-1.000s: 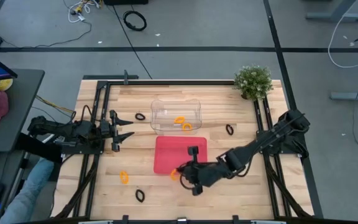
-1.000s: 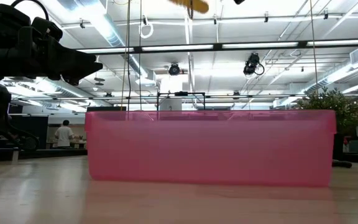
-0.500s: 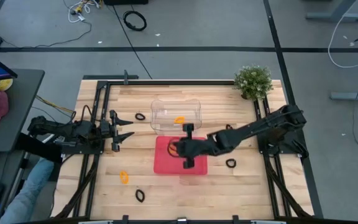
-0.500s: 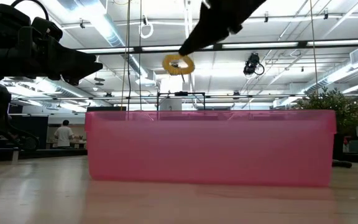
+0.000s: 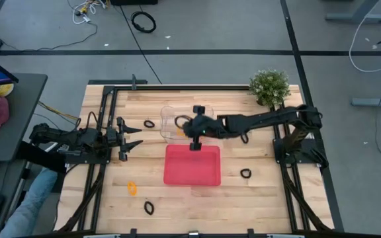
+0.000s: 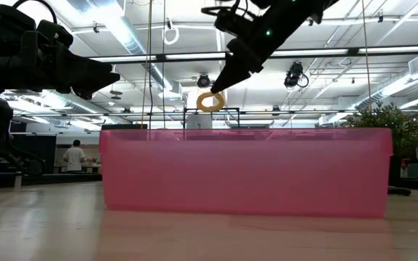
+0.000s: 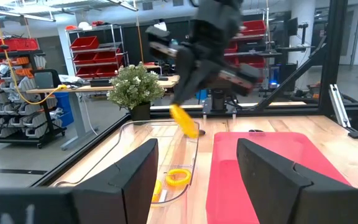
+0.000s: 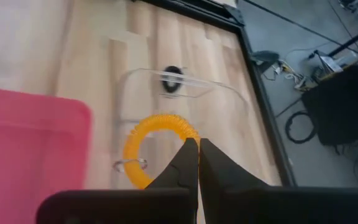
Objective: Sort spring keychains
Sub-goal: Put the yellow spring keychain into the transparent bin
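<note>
My right gripper (image 5: 182, 127) is shut on an orange spring keychain (image 6: 210, 101) and hangs above the clear tray (image 5: 167, 114). That tray holds other orange keychains (image 7: 178, 177). The red tray (image 5: 192, 165) lies nearer, in mid-table. One black keychain (image 5: 149, 123) lies on the table left of the clear tray, another (image 5: 245, 173) right of the red tray, and a third (image 5: 149, 207) near the front edge. An orange one (image 5: 132, 189) lies at front left. My left gripper (image 5: 136, 135) waits open at the table's left. My right gripper pinches one spot on the orange keychain's coiled ring (image 8: 180, 135) between its two shut fingertips (image 6: 220, 85). The fingers slant down from the table's right side. The ring hangs below the fingertips, lifted clear above the clear tray.
A potted plant (image 5: 270, 86) stands at the far right corner. Black frame rails (image 5: 104, 106) run along the table's left, far and right sides. Bare wood shows between the red tray and the front edge.
My right gripper has swung from the red tray's near edge toward the table's far edge, passing over the red tray to above the clear tray. It stayed shut, and the orange keychain went with it, hanging clear the whole way.
</note>
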Robot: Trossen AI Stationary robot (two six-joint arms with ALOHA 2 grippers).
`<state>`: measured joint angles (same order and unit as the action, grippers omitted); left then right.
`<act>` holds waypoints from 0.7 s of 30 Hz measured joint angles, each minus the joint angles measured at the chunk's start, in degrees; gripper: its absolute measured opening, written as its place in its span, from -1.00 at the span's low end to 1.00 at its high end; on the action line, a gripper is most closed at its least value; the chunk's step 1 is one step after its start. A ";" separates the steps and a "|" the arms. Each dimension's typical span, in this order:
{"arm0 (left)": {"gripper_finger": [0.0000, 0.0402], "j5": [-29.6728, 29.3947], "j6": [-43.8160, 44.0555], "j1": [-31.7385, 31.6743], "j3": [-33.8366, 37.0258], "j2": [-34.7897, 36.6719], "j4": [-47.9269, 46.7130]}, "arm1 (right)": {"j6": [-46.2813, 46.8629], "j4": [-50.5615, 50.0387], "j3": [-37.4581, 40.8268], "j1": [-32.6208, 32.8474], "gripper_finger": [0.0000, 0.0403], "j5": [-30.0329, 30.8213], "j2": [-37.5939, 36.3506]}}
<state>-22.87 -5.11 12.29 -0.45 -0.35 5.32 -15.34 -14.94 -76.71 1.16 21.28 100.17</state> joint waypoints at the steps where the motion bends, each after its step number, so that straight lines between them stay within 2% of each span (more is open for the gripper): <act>1: 0.11 0.02 0.00 0.00 -0.02 0.01 0.00 | -0.23 0.23 0.00 -0.75 -1.00 -0.11 0.00; 13: 0.11 0.01 0.00 -0.01 0.00 0.01 0.00 | -3.69 3.39 0.00 -6.85 -1.00 -0.38 0.01; 21: 0.11 0.00 0.01 0.00 0.00 0.01 0.00 | -1.43 3.43 0.00 -8.13 -0.87 -0.40 0.01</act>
<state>-22.87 -5.10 12.29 -0.45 -0.34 5.32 -16.76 -11.51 -76.71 -6.96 20.89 100.18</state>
